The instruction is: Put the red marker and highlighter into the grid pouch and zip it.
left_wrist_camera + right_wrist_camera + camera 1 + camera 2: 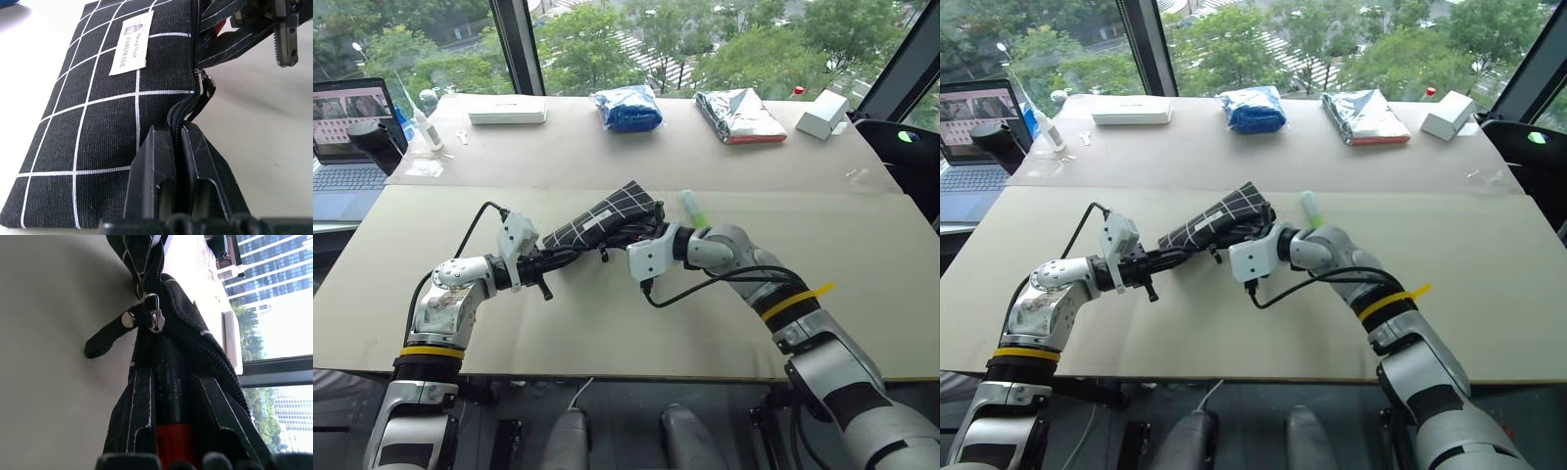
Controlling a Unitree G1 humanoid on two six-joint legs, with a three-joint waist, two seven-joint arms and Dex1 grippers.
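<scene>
We are clamping the grid pouch (605, 223) at its zipper edge in our left gripper (177, 147), jaws clenched tight. Our right gripper (178, 431) is gripping the red marker (172, 416), pushing it into the pouch's opening just ahead of its fingers. The highlighter (692, 209) is lying just beyond our right wrist.

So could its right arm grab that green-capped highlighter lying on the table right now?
Probably not yet. The highlighter lies free just beyond the right gripper, but that gripper is shut on the red marker, poking it into the grid pouch. It must let go first.
</scene>
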